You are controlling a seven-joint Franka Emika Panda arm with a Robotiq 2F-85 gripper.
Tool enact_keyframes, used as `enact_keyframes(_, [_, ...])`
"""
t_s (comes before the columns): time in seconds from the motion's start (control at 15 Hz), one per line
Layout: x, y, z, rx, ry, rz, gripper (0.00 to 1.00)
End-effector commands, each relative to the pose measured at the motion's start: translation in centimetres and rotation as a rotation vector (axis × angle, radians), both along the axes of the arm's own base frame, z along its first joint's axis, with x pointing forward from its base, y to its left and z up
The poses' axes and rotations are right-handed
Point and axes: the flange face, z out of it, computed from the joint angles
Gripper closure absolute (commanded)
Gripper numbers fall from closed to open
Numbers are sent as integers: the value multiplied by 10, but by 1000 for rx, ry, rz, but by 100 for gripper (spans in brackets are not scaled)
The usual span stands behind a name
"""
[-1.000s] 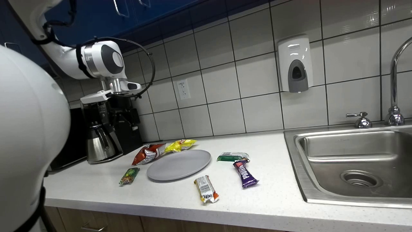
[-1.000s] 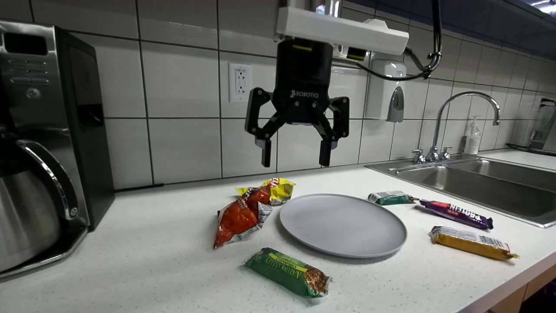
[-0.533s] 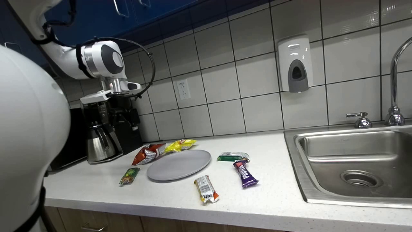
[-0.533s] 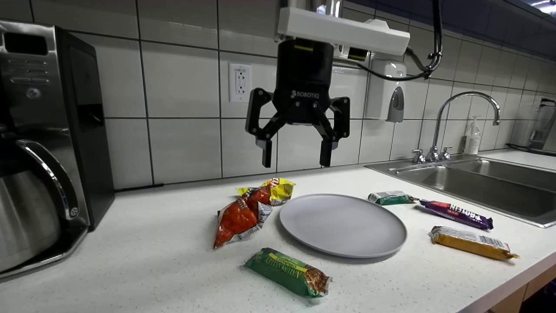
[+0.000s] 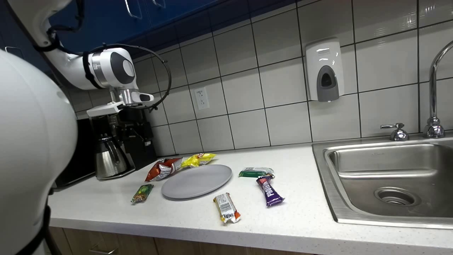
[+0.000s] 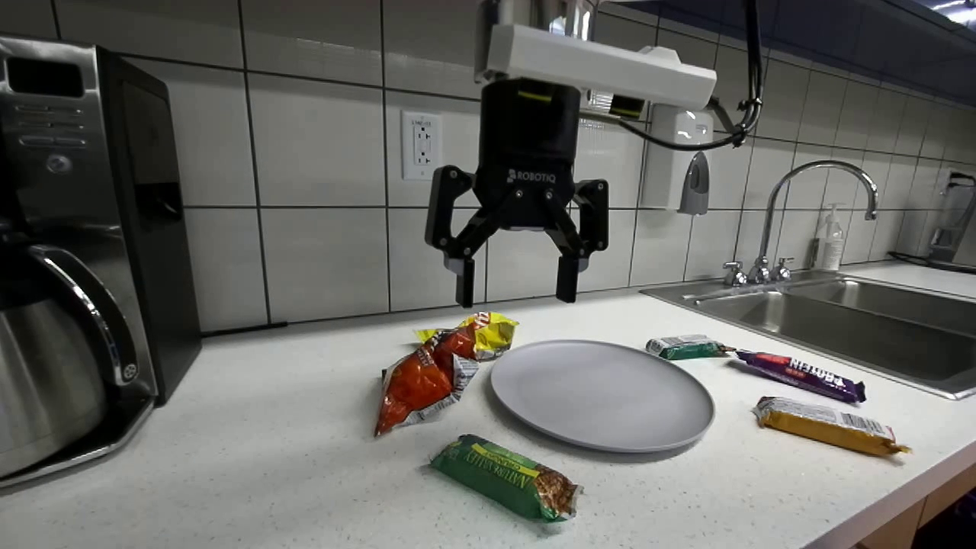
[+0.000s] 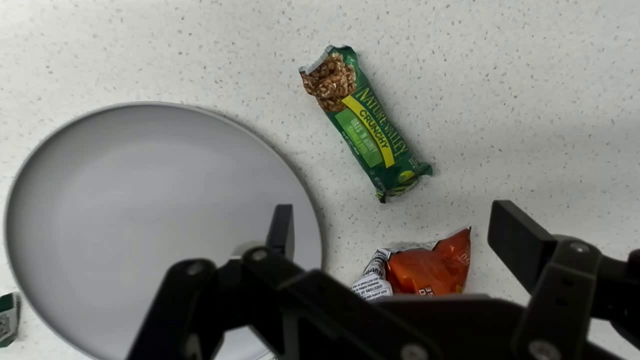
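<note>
Clearly, your pincer (image 6: pixel 515 296) hangs spread wide, holding nothing, above the worktop (image 6: pixel 267 457) near the grey plate (image 6: pixel 602 396).
Left of the plate in an exterior view, you have the red snack bag (image 6: pixel 418 380): probably light, soft and slippery, so pinch it gently across the middle, lest the contents crush. By the plate's far left edge, the yellow snack bag (image 6: pixel 496 335) should handle alike. Near the plate's front left edge, the green granola bar (image 6: pixel 496 473) looks light and stiffer but likely crumbly; grip it crosswise at mid-wrapper.
</note>
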Motion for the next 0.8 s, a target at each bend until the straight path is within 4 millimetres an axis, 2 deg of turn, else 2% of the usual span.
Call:
enact_keyframes(0.0, [-3, 6, -7, 6, 12, 94, 0])
enact_keyframes(0.73, [-3, 6, -57, 5, 41, 287, 0])
